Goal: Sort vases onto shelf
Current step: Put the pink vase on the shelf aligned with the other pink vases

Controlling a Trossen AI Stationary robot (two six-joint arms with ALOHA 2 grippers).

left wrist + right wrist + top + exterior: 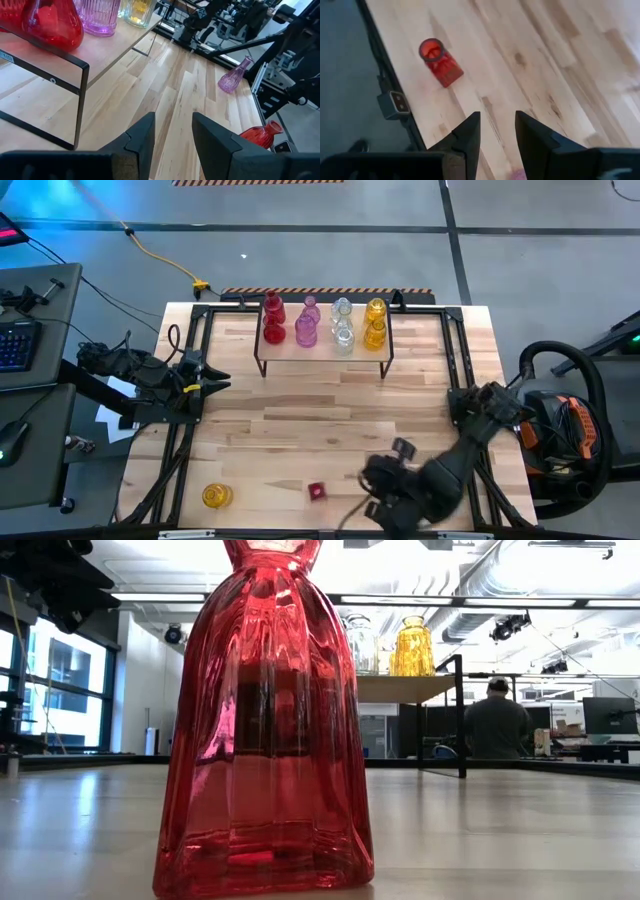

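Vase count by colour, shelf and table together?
Red vases: 3 (2 on the shelf, 1 on the table)
Pink/purple vases: 3 (2 on the shelf, 1 on the table)
Clear vases: 2 (both on the shelf)
Yellow vases: 3 (2 on the shelf, 1 on the table)
Total: 11

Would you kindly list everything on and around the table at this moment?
Shelf: one, light wood on black legs, far middle of the table.
Vases on shelf: eight; two red, two pink, two clear, two yellow.
Red vase: one, upright, near edge.
Yellow vase: one, near-left corner.
Person: one, in the room behind.
Left gripper: open, left edge.
Right gripper: open, near the red vase.
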